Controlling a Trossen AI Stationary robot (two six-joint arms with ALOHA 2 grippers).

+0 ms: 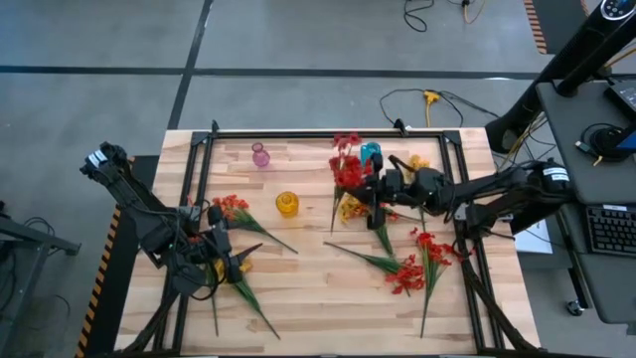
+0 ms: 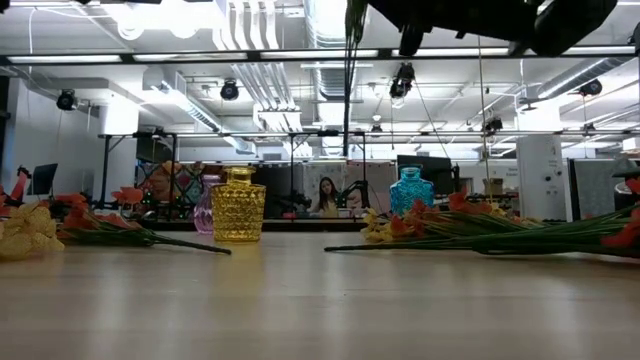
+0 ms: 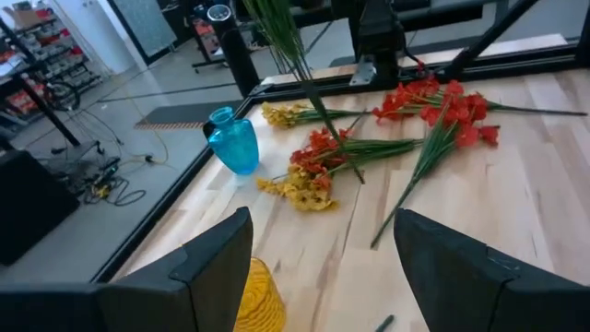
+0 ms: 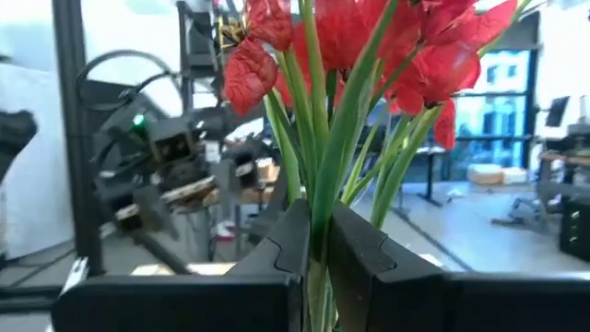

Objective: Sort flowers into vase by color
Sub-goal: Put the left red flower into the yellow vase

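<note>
Right gripper (image 4: 318, 242) aloft, clamped on upright red flower (image 4: 350, 37) stem.

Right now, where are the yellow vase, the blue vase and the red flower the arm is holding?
Yellow vase (image 2: 238, 206), low view, ribbed body.
Blue vase (image 3: 233, 146), left wrist view, body.
Held red flower (image 4: 343, 28), right wrist view, petals.

Red flowers (image 1: 348, 171) in right end effector (image 1: 370, 187)

Pale matt wood table (image 1: 318, 288), glossy ribbed yellow glass vase (image 2: 238, 205)
</note>
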